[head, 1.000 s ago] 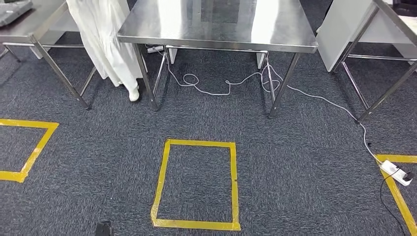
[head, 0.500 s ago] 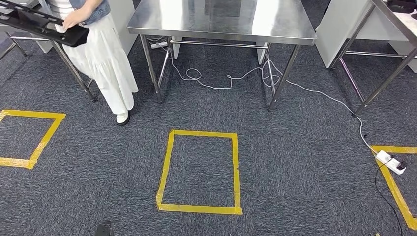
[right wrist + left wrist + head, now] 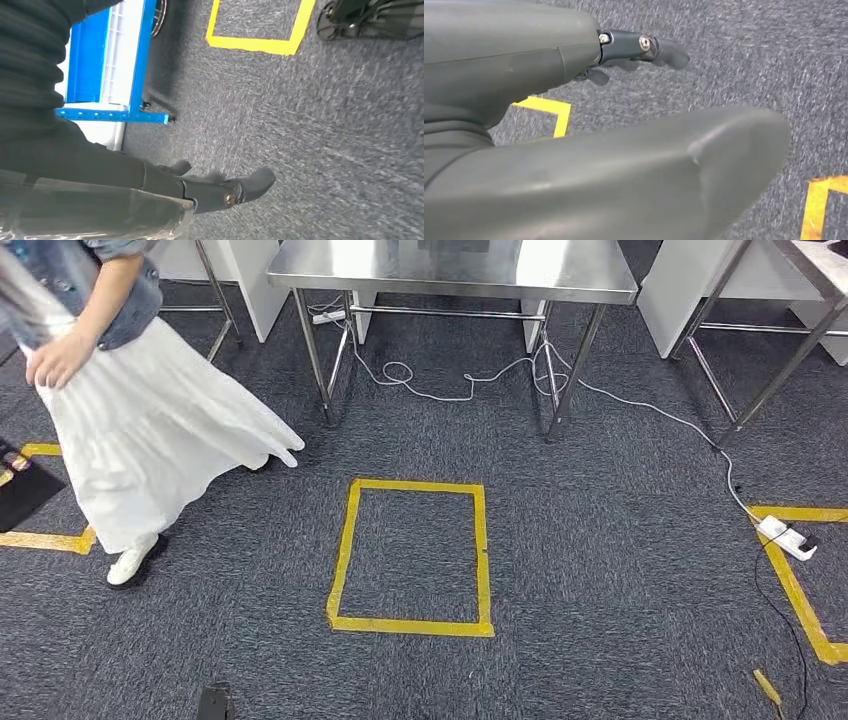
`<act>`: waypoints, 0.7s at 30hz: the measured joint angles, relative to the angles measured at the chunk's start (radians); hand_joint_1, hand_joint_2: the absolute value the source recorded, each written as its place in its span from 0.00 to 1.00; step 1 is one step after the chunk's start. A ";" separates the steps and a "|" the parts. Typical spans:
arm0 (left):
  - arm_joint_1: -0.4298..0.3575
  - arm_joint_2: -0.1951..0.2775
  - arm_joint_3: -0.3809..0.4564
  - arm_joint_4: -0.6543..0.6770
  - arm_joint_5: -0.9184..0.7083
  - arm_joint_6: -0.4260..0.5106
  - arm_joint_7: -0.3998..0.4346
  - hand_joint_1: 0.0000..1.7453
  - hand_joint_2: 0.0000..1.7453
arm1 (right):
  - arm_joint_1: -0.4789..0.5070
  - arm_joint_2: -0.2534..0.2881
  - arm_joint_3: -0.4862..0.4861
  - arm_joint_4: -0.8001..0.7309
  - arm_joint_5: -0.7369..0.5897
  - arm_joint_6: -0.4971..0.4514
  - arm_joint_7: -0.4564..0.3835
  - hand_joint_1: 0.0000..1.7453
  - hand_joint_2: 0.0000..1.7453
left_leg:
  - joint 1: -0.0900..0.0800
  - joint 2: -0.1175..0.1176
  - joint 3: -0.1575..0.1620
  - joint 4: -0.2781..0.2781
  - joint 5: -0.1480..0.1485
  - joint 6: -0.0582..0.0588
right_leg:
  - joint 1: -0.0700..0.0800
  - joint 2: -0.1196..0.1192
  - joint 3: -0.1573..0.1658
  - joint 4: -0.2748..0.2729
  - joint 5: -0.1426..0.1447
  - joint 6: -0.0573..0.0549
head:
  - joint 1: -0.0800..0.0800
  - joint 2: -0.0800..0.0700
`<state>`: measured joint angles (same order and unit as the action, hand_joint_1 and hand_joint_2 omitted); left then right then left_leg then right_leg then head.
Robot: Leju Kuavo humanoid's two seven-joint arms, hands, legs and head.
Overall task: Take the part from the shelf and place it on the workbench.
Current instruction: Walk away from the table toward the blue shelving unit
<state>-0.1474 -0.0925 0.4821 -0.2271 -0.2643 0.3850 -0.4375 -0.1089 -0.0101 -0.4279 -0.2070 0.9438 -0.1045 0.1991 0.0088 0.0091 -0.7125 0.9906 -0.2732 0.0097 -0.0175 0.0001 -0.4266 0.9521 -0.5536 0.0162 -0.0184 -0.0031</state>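
The steel workbench (image 3: 450, 270) stands ahead at the far side of the carpet, its top bare where it shows. A black flat object (image 3: 25, 490) shows at the picture's left edge beside a person (image 3: 150, 430) in a white skirt; I cannot tell whether it is the part. My left hand (image 3: 524, 75) hangs over the carpet, its dark fingers (image 3: 659, 50) stretched out and holding nothing. My right hand (image 3: 165, 185) also hangs over the floor with its fingers (image 3: 250, 185) apart and nothing in them. A blue shelf frame (image 3: 107, 65) stands on the floor behind that hand.
A yellow tape square (image 3: 345, 540) marks the carpet in front of the workbench. A white cable (image 3: 470, 390) runs under the bench to a power strip (image 3: 785, 537) on the right. More steel tables stand left and right.
The whole picture has shifted, so the camera has moved; the workbench now sits higher in the frame. The person has walked from the left table toward me along the left side.
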 joint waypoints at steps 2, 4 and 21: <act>0.002 0.001 0.000 0.001 -0.001 0.000 0.002 0.00 0.00 | 0.004 0.001 -0.003 0.002 -0.001 0.000 0.000 0.00 1.00 | 0.006 -0.003 -0.016 0.045 -0.074 -0.011 | -0.011 -0.005 -0.023 -0.001 0.029 -0.022 | -0.003 0.000; 0.003 0.000 0.000 0.001 -0.002 -0.001 0.004 0.00 0.00 | 0.005 0.002 -0.004 0.002 0.000 -0.001 0.000 0.00 1.00 | 0.011 -0.005 -0.041 0.173 -0.202 -0.022 | -0.012 -0.007 -0.051 0.001 0.058 -0.034 | -0.005 0.000; -0.012 -0.001 -0.001 0.000 -0.011 -0.003 0.003 0.00 0.00 | 0.010 -0.002 -0.013 0.003 0.005 0.002 0.003 0.00 1.00 | 0.001 -0.004 0.111 0.016 -0.151 0.051 | -0.009 -0.004 -0.272 0.308 -0.011 0.020 | 0.006 0.000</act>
<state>-0.1599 -0.0938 0.4814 -0.2266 -0.2750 0.3822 -0.4348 -0.0988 -0.0124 -0.4407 -0.2041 0.9490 -0.1030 0.2019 0.0103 0.0052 -0.6010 1.0068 -0.4243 0.0604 -0.0265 -0.0035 -0.6983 1.2602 -0.5647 0.0363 -0.0126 -0.0031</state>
